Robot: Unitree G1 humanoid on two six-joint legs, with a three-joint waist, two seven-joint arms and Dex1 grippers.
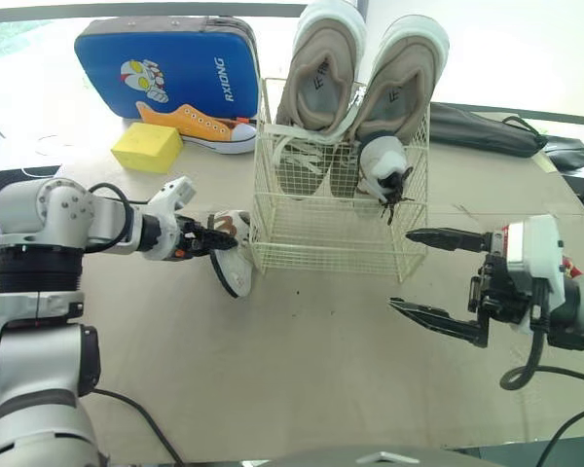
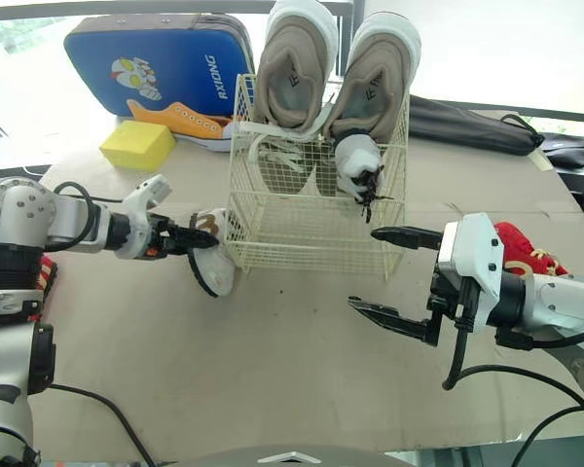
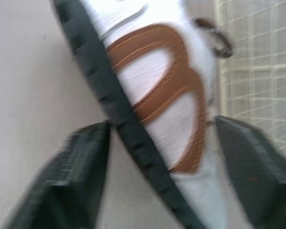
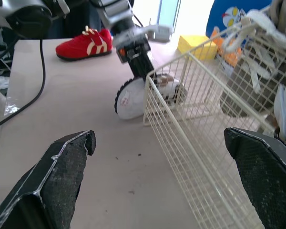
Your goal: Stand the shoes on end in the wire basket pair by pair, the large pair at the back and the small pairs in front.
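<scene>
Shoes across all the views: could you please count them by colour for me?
Large beige shoes: 2
Small white shoes: 2
Red shoes: 2
Orange shoe: 1
Total: 7

Head stereo pair looking down, wrist cameras low and near, all sharing the wire basket [image 1: 321, 238]

Tan table [image 1: 302, 360] carries: wire basket [image 1: 341, 248] at centre; small white shoe [image 1: 232, 258] on edge just beside its left wall. Far left — yellow block [image 1: 147, 147], orange sneaker [image 1: 200, 126], blue case [image 1: 165, 58]. Far right — black bag [image 1: 487, 131].
</scene>
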